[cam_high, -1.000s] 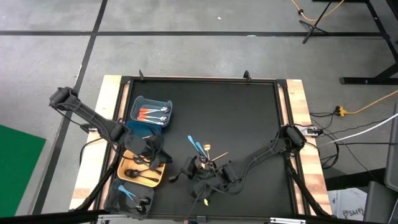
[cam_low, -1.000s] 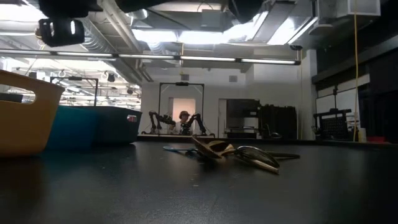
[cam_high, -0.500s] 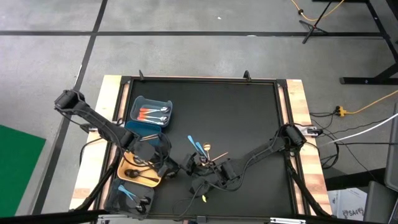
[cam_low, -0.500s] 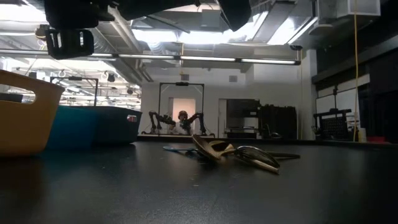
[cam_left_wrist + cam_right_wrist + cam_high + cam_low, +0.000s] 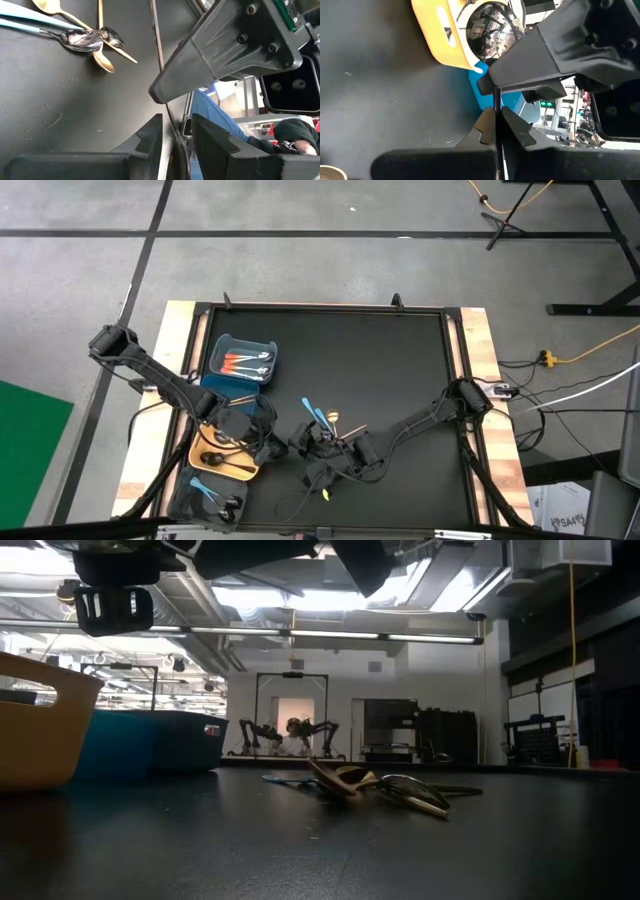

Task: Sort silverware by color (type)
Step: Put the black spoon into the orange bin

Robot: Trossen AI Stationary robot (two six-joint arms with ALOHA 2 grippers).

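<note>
My right gripper (image 5: 496, 114) (image 5: 300, 445) is shut on a thin black utensil (image 5: 496, 100), held above the table near its front middle. My left gripper (image 5: 177, 120) (image 5: 268, 442) faces it from the left, open. Its fingers stand on either side of the utensil's free end (image 5: 176, 144); I cannot tell whether they touch it. More silverware lies in a pile (image 5: 335, 425) (image 5: 370, 783) on the black table: light blue pieces (image 5: 317, 415), gold spoons (image 5: 102, 60) and a silver-headed spoon (image 5: 77, 39). My right gripper pinches the black utensil's thin shaft (image 5: 496, 106) between its two fingers. The fingers slant down from the table's right side and lie along the shaft. The utensil sticks out past the fingertips toward my left gripper, clear of the table.
A blue bin (image 5: 243, 360) with orange-handled pieces stands at the left. Nearer are a yellow bin (image 5: 205, 463) with black pieces and a grey bin (image 5: 212, 495) with light blue ones. A person's leg in jeans (image 5: 212, 112) shows beyond the table edge.
My left gripper has moved down and toward the table's right and near edge, away from the yellow bin, up to my right gripper. It then kept still. The right gripper has held the black utensil in place.
</note>
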